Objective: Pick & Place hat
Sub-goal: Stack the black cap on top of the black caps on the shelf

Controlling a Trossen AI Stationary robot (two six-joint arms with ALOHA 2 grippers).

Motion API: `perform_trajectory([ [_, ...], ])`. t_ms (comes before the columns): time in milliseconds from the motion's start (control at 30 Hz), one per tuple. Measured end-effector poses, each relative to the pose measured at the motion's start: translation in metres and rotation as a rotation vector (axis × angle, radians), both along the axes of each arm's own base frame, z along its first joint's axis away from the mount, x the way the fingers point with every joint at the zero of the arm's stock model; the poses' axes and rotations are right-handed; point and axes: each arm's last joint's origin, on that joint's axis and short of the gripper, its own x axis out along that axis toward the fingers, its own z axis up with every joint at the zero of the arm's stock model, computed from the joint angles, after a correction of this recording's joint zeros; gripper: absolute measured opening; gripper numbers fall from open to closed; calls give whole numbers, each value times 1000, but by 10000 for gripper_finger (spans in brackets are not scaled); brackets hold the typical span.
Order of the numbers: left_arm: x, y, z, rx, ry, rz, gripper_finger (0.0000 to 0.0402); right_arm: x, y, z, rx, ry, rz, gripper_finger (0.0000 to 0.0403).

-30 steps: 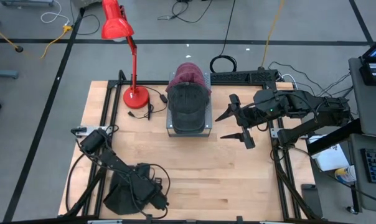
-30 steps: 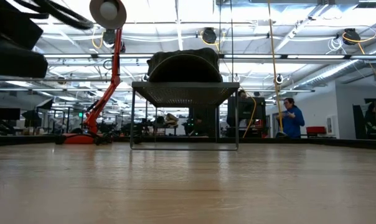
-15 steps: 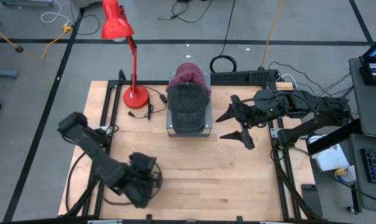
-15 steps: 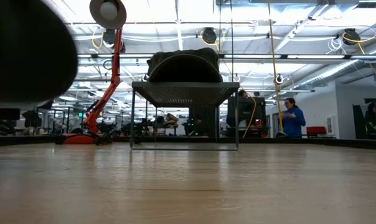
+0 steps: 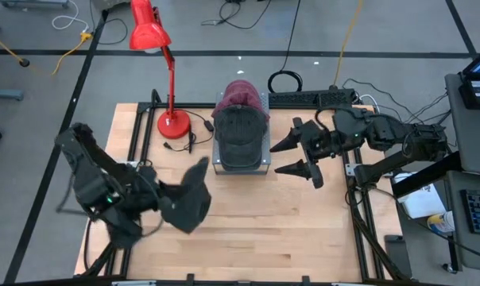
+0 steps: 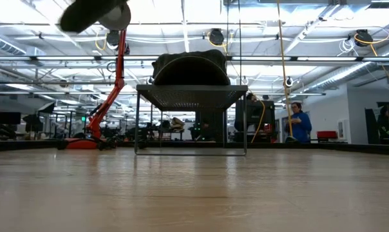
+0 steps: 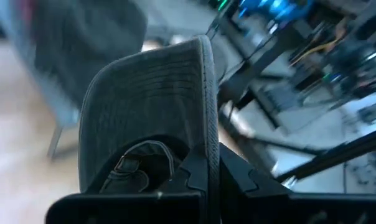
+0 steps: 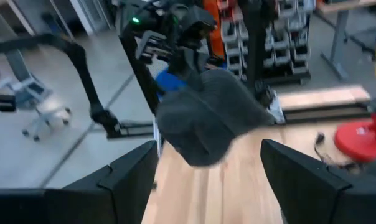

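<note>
My left gripper was pinched on a dark grey hat, holding it raised above the near-left part of the wooden table; in the left wrist view the hat sat clamped between my fingers. My right gripper hovered with its fingers spread wide, just beside the metal rack. A black cap and a maroon cap lay on that rack. A red desk lamp stood at the far-left.
</note>
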Motion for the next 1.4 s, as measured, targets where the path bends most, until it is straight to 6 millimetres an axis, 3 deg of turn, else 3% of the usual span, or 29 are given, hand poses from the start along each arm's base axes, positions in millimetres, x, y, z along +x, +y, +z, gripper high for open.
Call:
perform_trajectory([
  [333, -19, 25, 57, 276, -168, -24, 8, 13, 2, 13, 47, -168, -3, 279],
  [700, -25, 42, 115, 577, -302, -145, 8, 55, 7, 1, 173, -196, -18, 279],
  [1000, -22, 48, 131, 813, -347, -176, 8, 83, 8, -12, 378, -178, -122, 279],
  [1400, 7, 38, 138, 1230, -372, -112, 8, 102, 6, -17, 603, -266, -296, 279],
])
